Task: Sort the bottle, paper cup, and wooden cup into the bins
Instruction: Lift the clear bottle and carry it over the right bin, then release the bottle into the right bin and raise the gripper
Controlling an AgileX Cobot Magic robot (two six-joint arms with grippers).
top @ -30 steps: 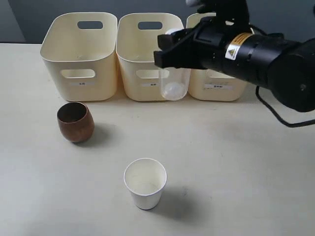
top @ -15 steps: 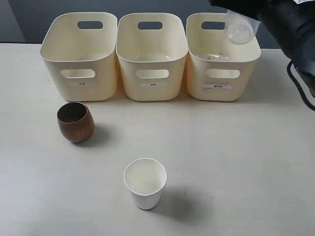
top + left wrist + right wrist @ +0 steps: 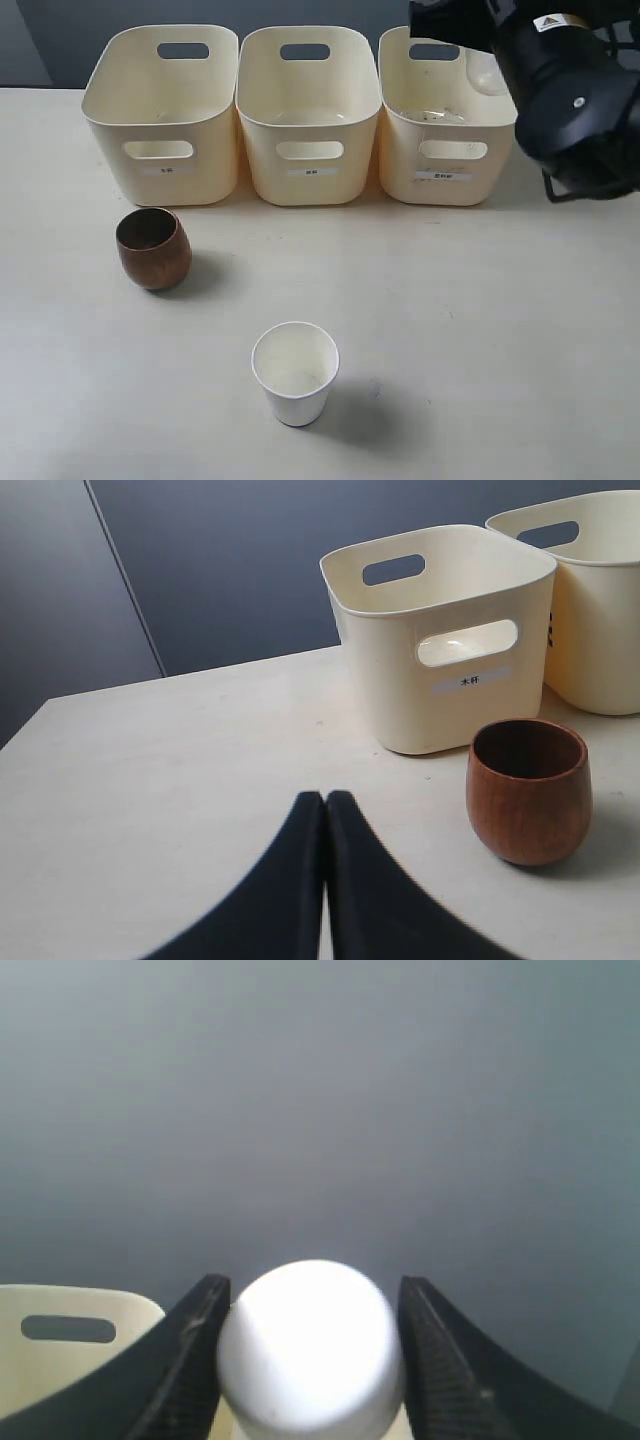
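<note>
Three bins line twelve o'clock. The right gripper hangs over the rightmost, clamped on what seems the bottle. Wooden cup at nine, paper cup at six. Left gripper pressed together.

Three cream plastic bins with small pale labels stand on an off-white table against a dark blue-grey wall, beside a reddish-brown wooden cup, a plain white paper cup, a clear bottle's white cap and black gripper fingers.
</note>
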